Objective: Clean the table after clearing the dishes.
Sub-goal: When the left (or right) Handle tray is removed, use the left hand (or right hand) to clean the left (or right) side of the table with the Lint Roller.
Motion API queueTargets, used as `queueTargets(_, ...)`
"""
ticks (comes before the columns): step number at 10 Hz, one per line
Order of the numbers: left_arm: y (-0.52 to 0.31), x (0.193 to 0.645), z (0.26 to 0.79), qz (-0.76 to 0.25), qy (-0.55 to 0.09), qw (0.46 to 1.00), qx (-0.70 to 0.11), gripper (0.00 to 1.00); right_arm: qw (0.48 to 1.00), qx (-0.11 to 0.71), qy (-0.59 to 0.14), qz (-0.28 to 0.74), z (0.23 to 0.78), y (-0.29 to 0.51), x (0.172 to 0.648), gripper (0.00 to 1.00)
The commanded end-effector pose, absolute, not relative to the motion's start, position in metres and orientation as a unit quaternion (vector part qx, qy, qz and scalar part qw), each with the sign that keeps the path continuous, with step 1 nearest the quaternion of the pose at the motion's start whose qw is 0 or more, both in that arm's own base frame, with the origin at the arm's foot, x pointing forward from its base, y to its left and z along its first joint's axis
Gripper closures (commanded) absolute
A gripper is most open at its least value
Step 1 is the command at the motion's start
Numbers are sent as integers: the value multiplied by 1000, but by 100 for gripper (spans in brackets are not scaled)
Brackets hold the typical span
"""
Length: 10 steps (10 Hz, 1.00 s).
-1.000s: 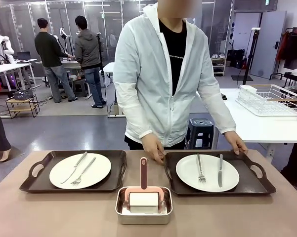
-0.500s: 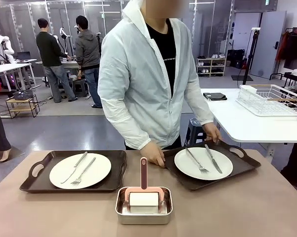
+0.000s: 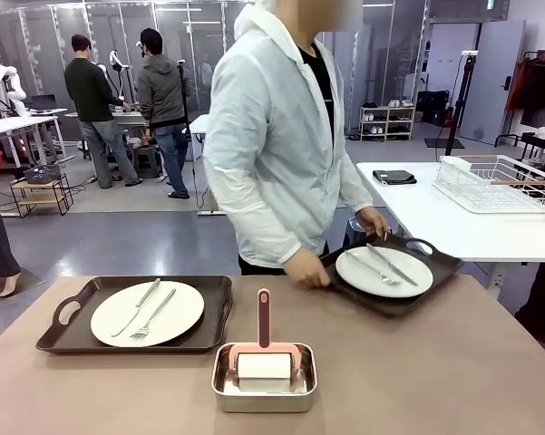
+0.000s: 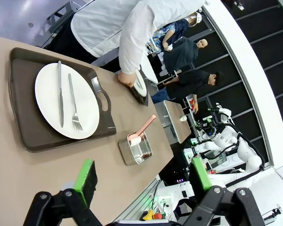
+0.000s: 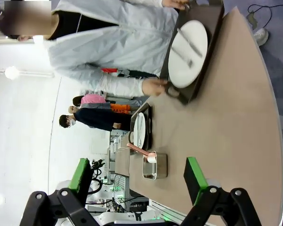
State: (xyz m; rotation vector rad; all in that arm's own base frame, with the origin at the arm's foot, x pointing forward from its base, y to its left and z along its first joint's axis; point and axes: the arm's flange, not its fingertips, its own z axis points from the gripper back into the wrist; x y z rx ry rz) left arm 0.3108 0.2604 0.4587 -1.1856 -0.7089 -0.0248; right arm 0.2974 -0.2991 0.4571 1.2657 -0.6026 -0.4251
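On the brown table [image 3: 435, 381] a dark tray [image 3: 219, 299] at the left holds a white plate [image 3: 186, 308] with a knife and fork. A person in a white jacket holds the second tray [image 3: 440, 270] with both hands, lifted and tilted over the table's far right edge; its plate [image 3: 363, 269] carries cutlery too. The left wrist view shows my left gripper [image 4: 143, 175] open above the table, well short of the resting tray [image 4: 23, 94]. The right wrist view shows my right gripper [image 5: 137, 175] open, far from the lifted tray [image 5: 212, 33].
A steel pan [image 3: 263, 390] with a pink-handled white roller [image 3: 264, 362] stands at the front middle of the table. A white table with a wire dish rack [image 3: 494, 181] stands behind on the right. Other people work far off at the back left.
The person has lifted the right tray off the table, turned toward the white table and swung the tray up and to the right. The left tray and the pan stayed put.
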Motion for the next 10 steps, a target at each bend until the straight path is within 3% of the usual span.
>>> queueTargets(1, 262, 309, 460, -11, -330, 769, -547, 0, 771, 556, -273, -148, 471, -285, 306, 0)
queueTargets(6, 262, 309, 460, -11, -330, 769, -547, 0, 879, 412, -190, 148, 517, -131, 397, 0)
queueTargets(10, 262, 309, 460, -11, -330, 769, -547, 0, 901, 283, -78, 319, 497, 8, 464, 0)
